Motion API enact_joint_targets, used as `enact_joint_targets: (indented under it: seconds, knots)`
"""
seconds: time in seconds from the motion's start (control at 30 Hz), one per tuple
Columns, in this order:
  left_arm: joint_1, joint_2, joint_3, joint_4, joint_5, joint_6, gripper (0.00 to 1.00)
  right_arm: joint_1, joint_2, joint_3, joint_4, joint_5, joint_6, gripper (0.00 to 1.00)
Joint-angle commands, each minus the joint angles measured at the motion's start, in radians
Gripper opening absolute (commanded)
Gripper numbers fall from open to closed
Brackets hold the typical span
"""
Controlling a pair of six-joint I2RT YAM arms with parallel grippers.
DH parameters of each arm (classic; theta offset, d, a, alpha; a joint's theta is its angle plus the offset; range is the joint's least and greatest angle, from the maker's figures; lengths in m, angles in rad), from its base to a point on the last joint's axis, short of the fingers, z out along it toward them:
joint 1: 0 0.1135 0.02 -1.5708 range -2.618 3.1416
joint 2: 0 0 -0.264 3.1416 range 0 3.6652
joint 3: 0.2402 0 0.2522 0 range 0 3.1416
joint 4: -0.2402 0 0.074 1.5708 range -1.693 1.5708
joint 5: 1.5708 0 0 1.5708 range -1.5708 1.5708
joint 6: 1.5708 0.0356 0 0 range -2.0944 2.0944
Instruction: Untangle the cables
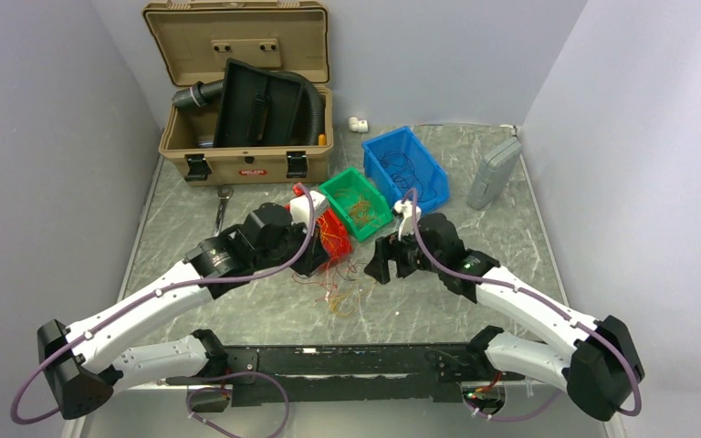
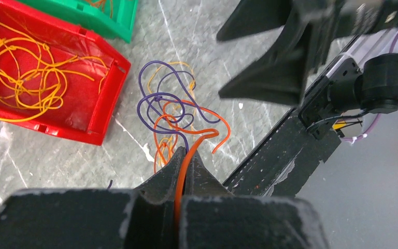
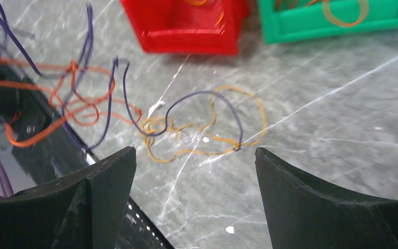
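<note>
A loose tangle of thin orange and purple cables hangs from my left gripper, and a yellow one lies on the marble table in front of the bins. In the left wrist view the tangle hangs just beyond my left gripper. That gripper is shut on one orange cable, which runs between its fingers into the tangle. My right gripper is open and empty, hovering above the table with yellow and purple loops just ahead of its tips. In the top view the left gripper and right gripper face each other across the tangle.
A red bin holds yellow-orange cables. A green bin and a blue bin stand behind it with more wires. A tan case with a black hose is at the back left. A grey box is at the right.
</note>
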Motion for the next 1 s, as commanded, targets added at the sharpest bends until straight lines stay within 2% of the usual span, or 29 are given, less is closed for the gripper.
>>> enact_joint_targets:
  seconds: [0.0,0.13,0.27,0.43,0.57,0.73,0.83,0.97]
  knots:
    - [0.005,-0.016,0.036,0.031,0.037,0.007,0.00,0.014,0.009,-0.077,0.182,-0.165,-0.040,0.89]
    - [0.006,-0.037,0.035,0.044,0.027,0.004,0.00,0.018,0.060,-0.124,0.243,-0.039,0.019,0.95]
    - [0.007,-0.015,0.107,-0.009,0.029,0.026,0.00,0.018,0.098,-0.109,0.228,0.047,0.068,0.91]
    - [0.008,0.003,0.150,-0.047,0.007,0.044,0.00,0.037,0.076,-0.137,0.265,0.066,0.149,0.86]
    - [0.011,0.010,0.143,-0.017,0.009,0.048,0.00,0.117,0.035,-0.128,0.187,0.176,0.223,0.87]
    - [0.015,0.038,0.195,-0.027,0.014,0.049,0.00,0.267,0.049,-0.095,0.061,0.377,0.430,0.96]
    - [0.015,0.019,0.222,-0.074,-0.051,0.038,0.00,0.333,0.088,-0.089,0.053,0.492,0.555,0.99]
    - [0.025,-0.067,0.217,-0.103,-0.143,0.021,0.00,0.383,0.136,-0.073,0.082,0.553,0.582,0.98]
